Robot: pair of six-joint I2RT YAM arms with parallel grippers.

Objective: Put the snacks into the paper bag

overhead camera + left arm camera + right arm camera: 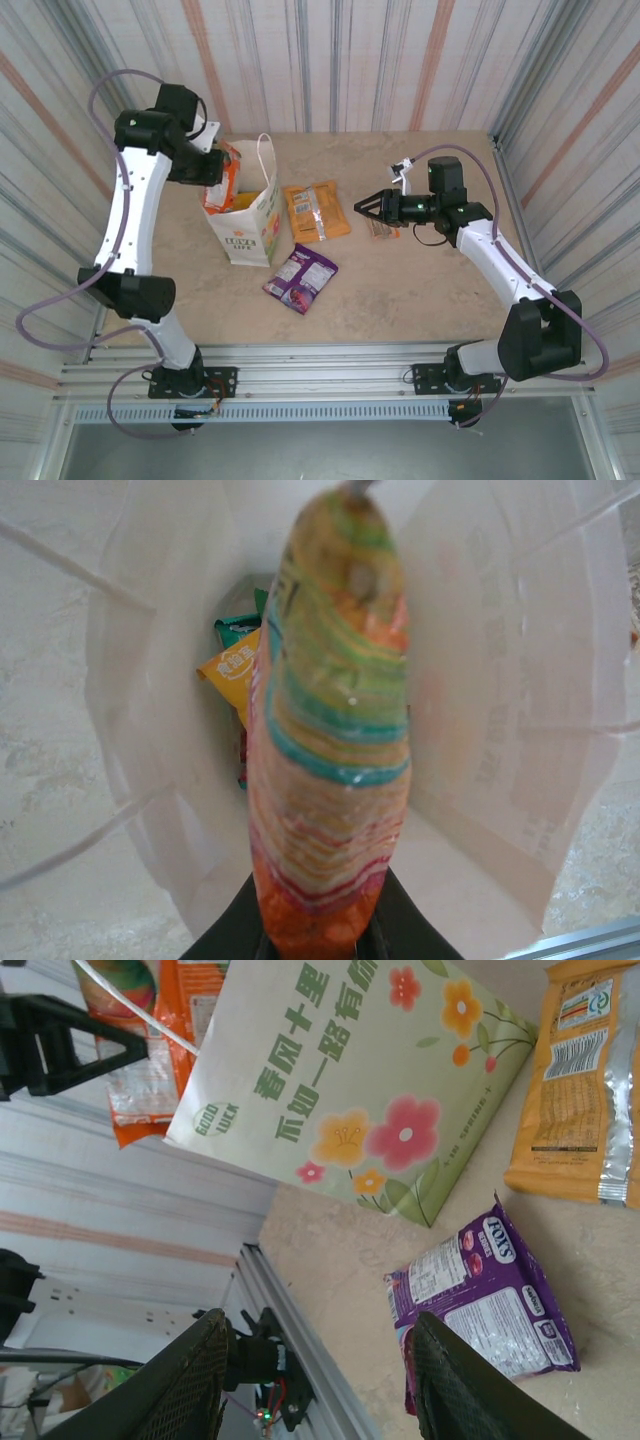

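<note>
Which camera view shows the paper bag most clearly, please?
The top external view: the whole paper bag stands upright, handles and mouth visible. The right wrist view gives its flowered side, cropped; the left wrist view looks into its mouth past a held snack packet.

arms (130,205): white links, black joints | cables (20,325): lilac | bases (190,385): black plates

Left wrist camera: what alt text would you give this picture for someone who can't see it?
A blurred, rainbow-striped orange snack packet, pinched at the bottom of the picture by the left gripper, is poised over the open mouth of a white paper bag. Deep inside the bag lie a yellow packet and a green packet.
</note>
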